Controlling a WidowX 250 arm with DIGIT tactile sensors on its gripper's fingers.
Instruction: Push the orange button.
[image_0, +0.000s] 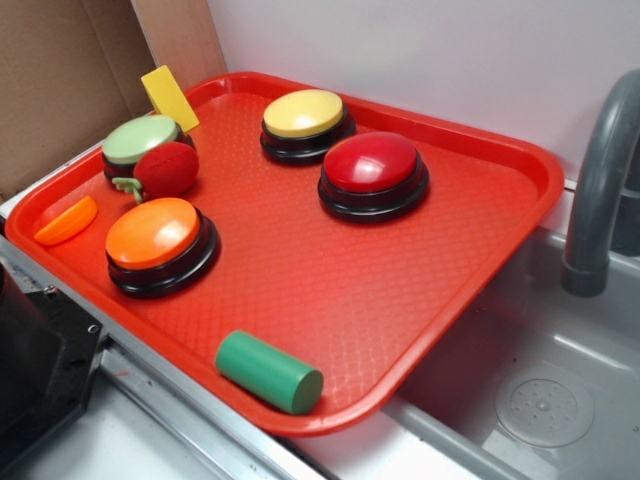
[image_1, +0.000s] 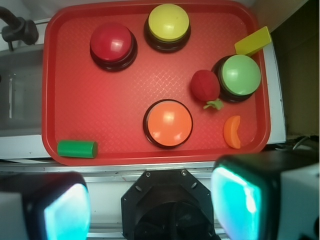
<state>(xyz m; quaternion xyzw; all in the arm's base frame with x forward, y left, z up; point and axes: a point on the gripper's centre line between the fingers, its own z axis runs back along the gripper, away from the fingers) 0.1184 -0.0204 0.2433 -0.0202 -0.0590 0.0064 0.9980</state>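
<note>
The orange button (image_0: 154, 236) is a large round buzzer with a glossy orange dome on a black base. It stands near the front left of the red tray (image_0: 330, 300). In the wrist view the orange button (image_1: 169, 123) lies just above centre, straight ahead of my gripper (image_1: 152, 202). The gripper is high above the tray's near edge, over the robot's black base. Its two teal-padded fingers stand wide apart with nothing between them. The gripper does not show in the exterior view.
On the tray: a red button (image_0: 374, 173), a yellow button (image_0: 305, 123), a green button (image_0: 142, 143) with a red strawberry (image_0: 166, 169) against it, a yellow wedge (image_0: 169, 98), an orange slice (image_0: 66, 221), a green cylinder (image_0: 268, 372). A sink (image_0: 540, 400) and grey faucet (image_0: 600, 180) lie right.
</note>
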